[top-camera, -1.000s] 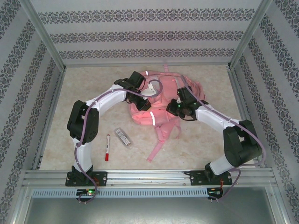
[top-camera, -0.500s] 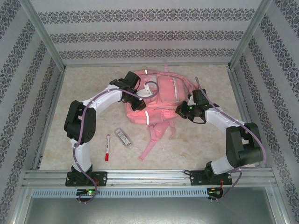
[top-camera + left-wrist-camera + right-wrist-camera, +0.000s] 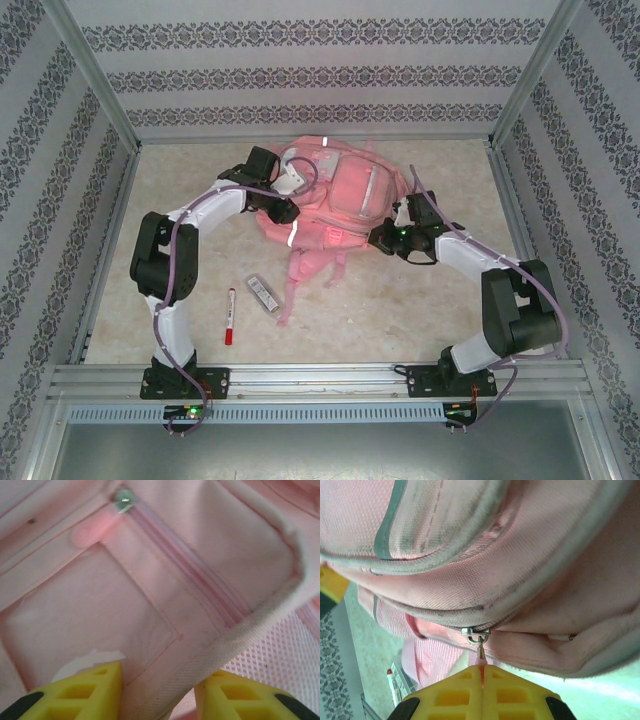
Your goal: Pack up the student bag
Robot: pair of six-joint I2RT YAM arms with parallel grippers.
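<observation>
your right gripper [image 3: 482, 676] was clamped on the zipper pull [image 3: 480, 653] of the pink backpack [image 3: 345, 200]; your left gripper [image 3: 157, 687] stood partly open, a fabric edge between its fingers [image 3: 90, 692].

Matt woven cloth student bag [image 3: 345, 200], shiny metal zip slider [image 3: 475, 633], smooth plastic right pincer [image 3: 482, 672]

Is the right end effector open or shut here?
Shut. The right end effector has its yellow fingers pressed together, pinching the small pink zipper pull of the large soft pink fabric backpack.
</observation>
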